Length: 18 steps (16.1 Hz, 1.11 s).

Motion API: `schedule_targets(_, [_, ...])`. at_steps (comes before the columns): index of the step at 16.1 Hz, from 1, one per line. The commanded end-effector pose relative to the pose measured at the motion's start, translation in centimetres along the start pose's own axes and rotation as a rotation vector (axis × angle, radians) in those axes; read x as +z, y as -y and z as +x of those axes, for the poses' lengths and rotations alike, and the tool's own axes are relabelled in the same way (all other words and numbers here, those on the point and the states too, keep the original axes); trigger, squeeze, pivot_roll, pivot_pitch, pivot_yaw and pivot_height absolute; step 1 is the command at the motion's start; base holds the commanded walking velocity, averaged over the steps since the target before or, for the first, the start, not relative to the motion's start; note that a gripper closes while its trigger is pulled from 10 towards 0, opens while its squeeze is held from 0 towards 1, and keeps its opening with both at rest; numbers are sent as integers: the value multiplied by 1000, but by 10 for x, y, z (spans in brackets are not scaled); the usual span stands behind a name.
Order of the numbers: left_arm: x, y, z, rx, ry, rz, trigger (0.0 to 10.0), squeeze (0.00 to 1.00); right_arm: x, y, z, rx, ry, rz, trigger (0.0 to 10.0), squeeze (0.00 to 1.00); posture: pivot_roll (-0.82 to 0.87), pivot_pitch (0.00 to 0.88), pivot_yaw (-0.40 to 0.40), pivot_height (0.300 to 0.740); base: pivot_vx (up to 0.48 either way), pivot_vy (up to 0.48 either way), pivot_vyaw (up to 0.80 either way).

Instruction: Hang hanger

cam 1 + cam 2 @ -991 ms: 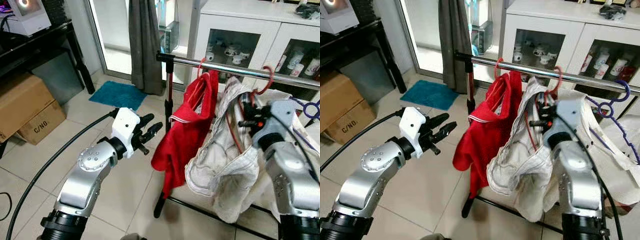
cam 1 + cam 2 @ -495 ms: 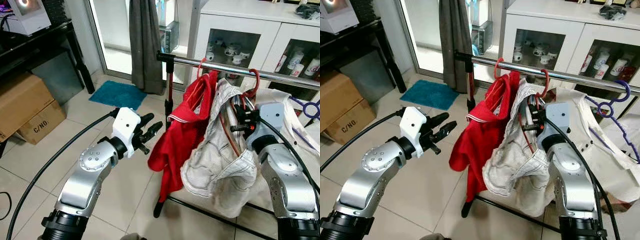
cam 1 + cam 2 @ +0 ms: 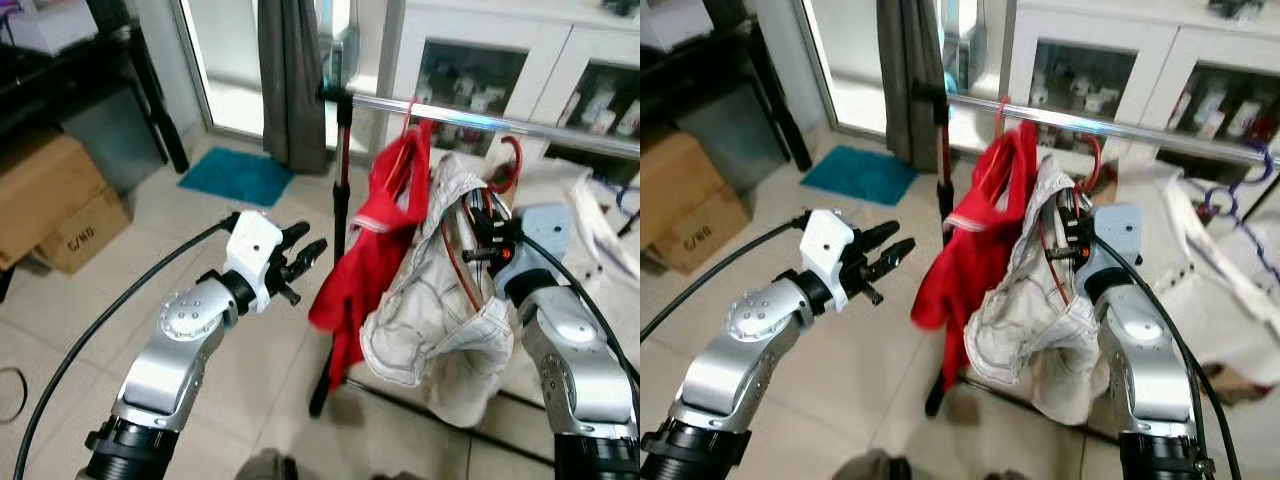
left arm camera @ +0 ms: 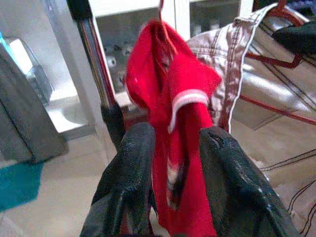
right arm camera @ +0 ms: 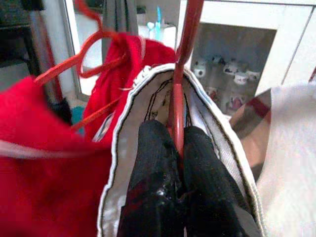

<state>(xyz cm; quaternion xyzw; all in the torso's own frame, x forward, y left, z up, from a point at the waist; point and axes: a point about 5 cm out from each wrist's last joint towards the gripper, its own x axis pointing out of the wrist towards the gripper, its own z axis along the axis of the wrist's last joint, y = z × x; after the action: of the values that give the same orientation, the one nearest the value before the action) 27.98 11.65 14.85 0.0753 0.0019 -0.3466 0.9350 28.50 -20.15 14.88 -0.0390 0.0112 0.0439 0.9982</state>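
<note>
On tiled floor, clothes rail, white cabinet

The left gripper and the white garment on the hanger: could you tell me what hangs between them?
The red shirt hangs between the left gripper and the white garment, beside the rack's upright pole. The left eye view shows this.

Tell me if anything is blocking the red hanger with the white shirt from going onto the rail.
Nothing visible blocks it. The right gripper is shut on the red hanger, whose hook is right at the rail. The red shirt hangs beside it on its own hanger, close on the left, touching the white shirt.
</note>
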Motion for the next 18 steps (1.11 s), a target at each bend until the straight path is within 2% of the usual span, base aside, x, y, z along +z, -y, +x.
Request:
schedule_targets(1, [-1, -1, 0, 10, -8, 11, 10000, 0, 19, 0, 2, -1, 96, -6, 0, 0, -39, 0, 13, 740, -266, 0, 0])
schedule_targets(8, [-1, -2, 0, 11, -6, 16, 10000, 0, 19, 1, 3, -2, 95, -5, 0, 0, -41, 0, 12, 740, -256, 0, 0])
schedule_targets(11, [0, -2, 1, 3, 2, 15, 10000, 0, 20, 0, 3, 7, 95, -8, 0, 0, -44, 0, 15, 740, 0, 0, 0])
schedule_targets(12, [0, -1, 2, -7, 4, 15, 10000, 0, 21, -1, 3, 20, 100, -8, 0, 0, -44, 0, 14, 740, 0, 0, 0])
schedule_targets(13, [1, 4, 4, -67, 17, 13, 10000, 0, 24, -8, 4, 79, 112, -4, 0, 0, -42, 0, 12, 740, 0, 0, 0])
schedule_targets(14, [2, 5, 7, -114, 26, 10, 10000, 196, 28, -16, 5, 153, 123, 2, 0, 0, -41, 0, 9, 740, 0, 0, 0])
schedule_targets(15, [1, 4, 11, -135, 7, 14, 10000, 1000, 30, -22, 5, 198, 131, 5, 0, 0, -40, 0, 9, 740, 0, 0, 0])
schedule_targets(17, [0, -9, 28, -94, -20, 69, 10000, 1000, 39, -35, 3, 315, 164, 20, 0, 0, -44, 0, 12, 740, 0, 0, 0])
schedule_targets(18, [0, -11, 32, -92, -26, 86, 10000, 1000, 40, -38, 2, 338, 173, 27, 0, 0, -46, 0, 13, 740, 0, 0, 0])
